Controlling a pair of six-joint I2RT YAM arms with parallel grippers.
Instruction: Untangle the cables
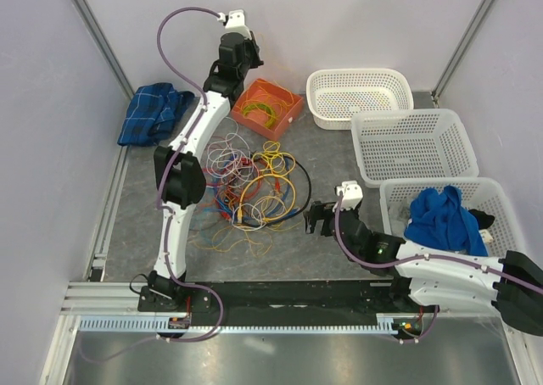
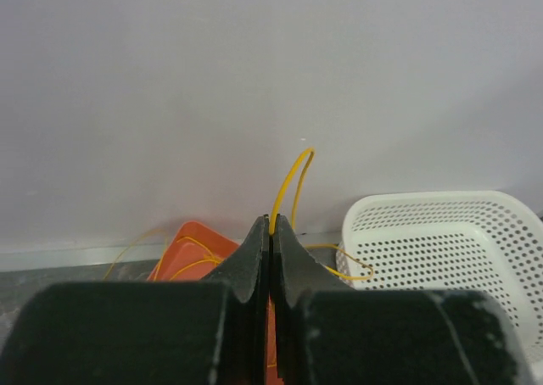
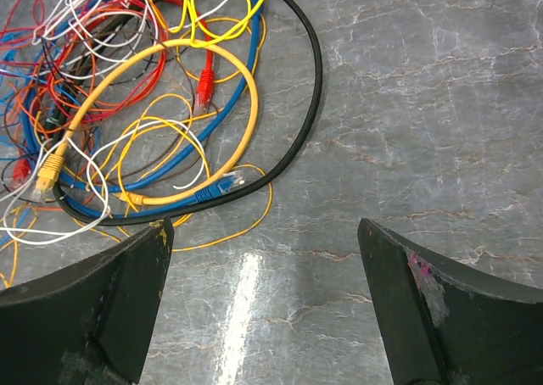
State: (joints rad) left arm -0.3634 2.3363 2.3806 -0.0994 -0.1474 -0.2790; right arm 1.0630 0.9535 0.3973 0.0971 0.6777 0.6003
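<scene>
Here, thin, glossy, looping cables point(image 1: 254, 190)

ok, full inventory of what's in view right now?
tangle of thin cables: one pile; yellow, orange, red, blue, white, black; table centre
thin yellow cable: one; yellow; pinched in the left gripper
orange square tray: one; orange; far centre, yellow cable coiled inside
white perforated plastic baskets: three; white; right side, far to near
blue cloth: one; blue; in the nearest basket
blue checked cloth: one; dark blue; far left
grey marbled table: one; grey; under everything
left gripper: one; black; shut, near the tray
right gripper: one; black; open, beside the pile
</scene>
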